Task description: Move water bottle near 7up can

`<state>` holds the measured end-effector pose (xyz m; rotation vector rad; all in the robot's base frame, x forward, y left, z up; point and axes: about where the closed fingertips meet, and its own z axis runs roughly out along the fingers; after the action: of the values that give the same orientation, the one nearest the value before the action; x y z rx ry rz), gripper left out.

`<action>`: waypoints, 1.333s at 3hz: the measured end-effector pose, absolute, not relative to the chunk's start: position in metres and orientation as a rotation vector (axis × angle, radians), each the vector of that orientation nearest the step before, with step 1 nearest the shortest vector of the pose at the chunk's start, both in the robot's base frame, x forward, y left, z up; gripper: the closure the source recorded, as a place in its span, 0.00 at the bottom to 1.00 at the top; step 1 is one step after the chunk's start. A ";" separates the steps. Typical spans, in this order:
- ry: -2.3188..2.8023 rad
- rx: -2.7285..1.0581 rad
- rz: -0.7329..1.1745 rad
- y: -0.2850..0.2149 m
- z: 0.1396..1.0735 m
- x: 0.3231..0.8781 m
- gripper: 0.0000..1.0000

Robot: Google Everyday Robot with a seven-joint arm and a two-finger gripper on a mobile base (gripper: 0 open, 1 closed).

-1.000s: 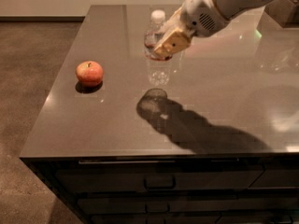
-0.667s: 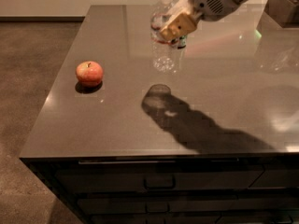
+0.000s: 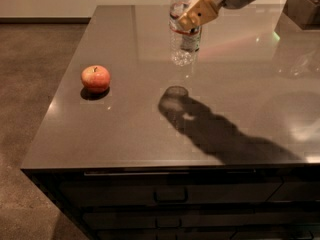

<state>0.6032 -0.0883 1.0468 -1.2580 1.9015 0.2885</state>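
The water bottle [image 3: 182, 49] is clamped in the claw [image 3: 194, 16] above the glossy grey desk [image 3: 125, 134]; an apple [image 3: 95, 78] is seen left, brown floor [image 3: 35, 74] beside

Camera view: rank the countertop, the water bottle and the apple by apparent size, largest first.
Largest to smallest:
1. countertop
2. water bottle, clamped by the gripper near the view's top edge
3. apple, clearly smallest
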 end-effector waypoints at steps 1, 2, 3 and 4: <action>1.921 -1.170 0.266 -0.091 1.043 0.605 1.00; 1.969 -0.942 0.214 -0.110 1.035 0.615 1.00; 1.971 -0.769 0.162 -0.132 1.040 0.641 1.00; 1.998 -0.667 0.122 -0.155 1.048 0.670 1.00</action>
<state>0.6697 -0.1555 1.0479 -0.6671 1.9981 0.1221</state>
